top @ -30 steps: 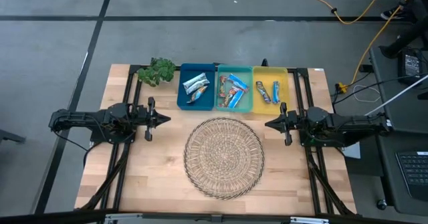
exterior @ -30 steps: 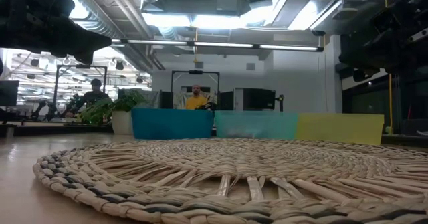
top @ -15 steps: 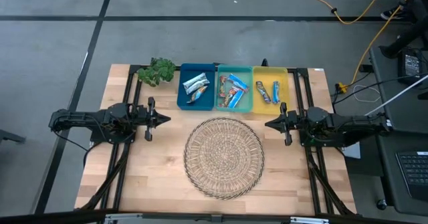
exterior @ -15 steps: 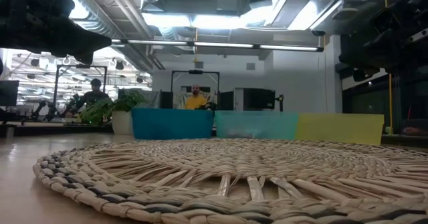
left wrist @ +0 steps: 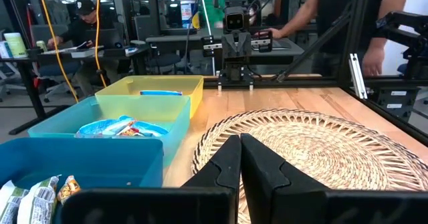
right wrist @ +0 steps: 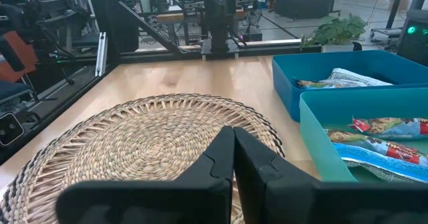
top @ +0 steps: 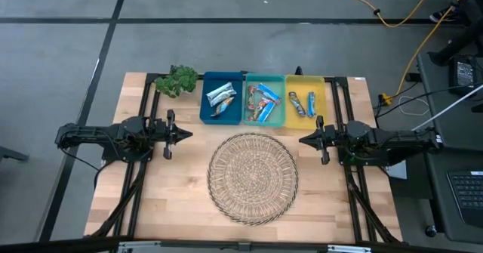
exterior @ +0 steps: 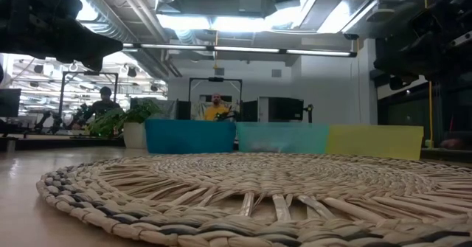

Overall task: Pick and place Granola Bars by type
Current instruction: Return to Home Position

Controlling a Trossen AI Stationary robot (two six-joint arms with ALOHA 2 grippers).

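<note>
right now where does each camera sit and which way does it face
High view: above the table, looking straight down; both arms show, left gripper and right gripper flanking the woven mat.
Low view: at table-top height, looking across the mat to the bins; dark arm parts at upper corners.
Left wrist view: on the left arm, over its own shut gripper, facing the right arm.
Right wrist view: the mirror, facing the left arm.
Both wrist views share the mat and bins.

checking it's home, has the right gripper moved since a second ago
No. In the high view the right gripper sits shut just right of the mat, as before; the left gripper waits opposite.
</note>
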